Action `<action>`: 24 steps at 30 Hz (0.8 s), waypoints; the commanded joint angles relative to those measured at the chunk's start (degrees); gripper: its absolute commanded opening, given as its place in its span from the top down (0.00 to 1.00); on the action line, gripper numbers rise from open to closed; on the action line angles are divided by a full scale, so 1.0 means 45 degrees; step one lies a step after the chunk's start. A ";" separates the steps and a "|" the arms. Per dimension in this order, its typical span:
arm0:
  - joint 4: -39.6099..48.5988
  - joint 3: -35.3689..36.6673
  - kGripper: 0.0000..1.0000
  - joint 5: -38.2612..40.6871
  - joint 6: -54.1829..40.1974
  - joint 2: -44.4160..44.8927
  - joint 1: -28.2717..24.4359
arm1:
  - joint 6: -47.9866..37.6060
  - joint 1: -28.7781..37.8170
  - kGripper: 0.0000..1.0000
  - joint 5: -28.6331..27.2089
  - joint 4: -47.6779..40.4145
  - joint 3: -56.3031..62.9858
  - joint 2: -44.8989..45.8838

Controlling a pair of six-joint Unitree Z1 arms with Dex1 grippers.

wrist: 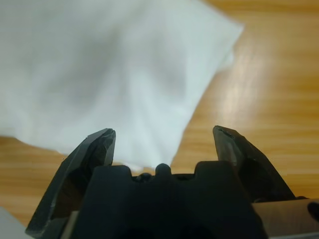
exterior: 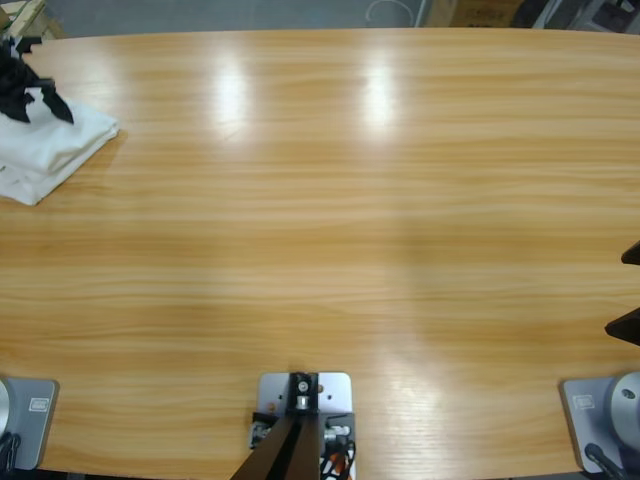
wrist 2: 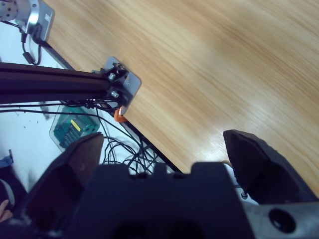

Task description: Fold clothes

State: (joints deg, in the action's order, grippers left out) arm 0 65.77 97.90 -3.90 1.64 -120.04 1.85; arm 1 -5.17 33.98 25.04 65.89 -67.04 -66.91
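My left gripper (wrist: 164,142) spread above the folded white cotton T-shirt (exterior: 45,150), my right gripper (wrist 2: 164,149) spread, angled over the long wooden table's (exterior: 330,220) edge, well apart from it

Soft matt white cloth T-shirt (exterior: 45,150), glossy smooth wood-grain table (exterior: 330,230)

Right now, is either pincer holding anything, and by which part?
Nothing is held. The left pincer is open above the folded T-shirt; the right pincer is open over bare table.

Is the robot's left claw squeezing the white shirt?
No, the left claw is open above the folded shirt, pinching nothing.
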 commanded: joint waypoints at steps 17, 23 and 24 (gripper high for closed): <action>-0.0459 0.0542 0.23 -0.0598 0.0541 -0.3134 -0.0344 | 0.0036 -0.0017 0.02 0.0313 -0.0115 0.0393 -0.0245; -0.0435 0.2038 0.23 -0.0793 0.0580 -0.3685 -0.0465 | 0.0040 -0.0013 0.02 0.0313 -0.0009 0.0327 -0.0327; -0.0384 0.2347 0.23 -0.0793 0.0572 -0.3794 -0.0520 | 0.0040 -0.0013 0.02 0.0313 0.0002 0.0327 -0.0327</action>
State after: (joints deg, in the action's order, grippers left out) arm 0 64.38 102.46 -6.30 3.86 -129.99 -0.40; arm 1 -5.17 33.98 25.26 65.31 -66.69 -66.91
